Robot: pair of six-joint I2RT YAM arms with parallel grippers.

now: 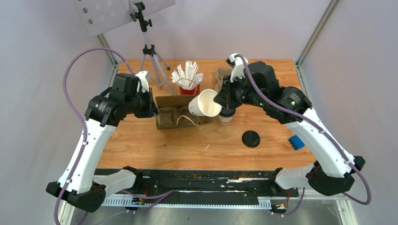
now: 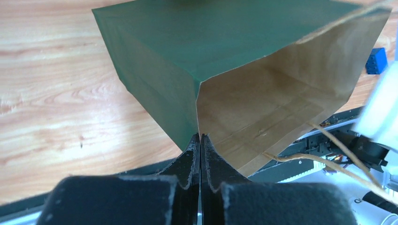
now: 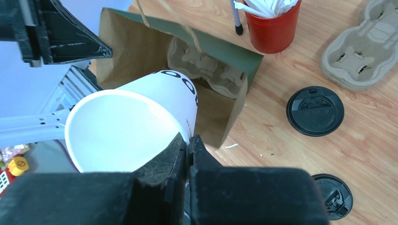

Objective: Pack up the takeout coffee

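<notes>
My right gripper is shut on the rim of a white paper cup. The cup has no lid and hangs tilted over the mouth of the brown paper bag. In the right wrist view the cup has dark print, and the fingertips pinch its wall. A second white cup with a black lid stands under the right wrist. A loose black lid lies on the table. My left gripper is shut on the bag's edge and holds it open.
A beige pulp tray sits inside the bag; another lies behind the right gripper. A red cup of white straws and a tripod stand behind the bag. A blue block lies far right.
</notes>
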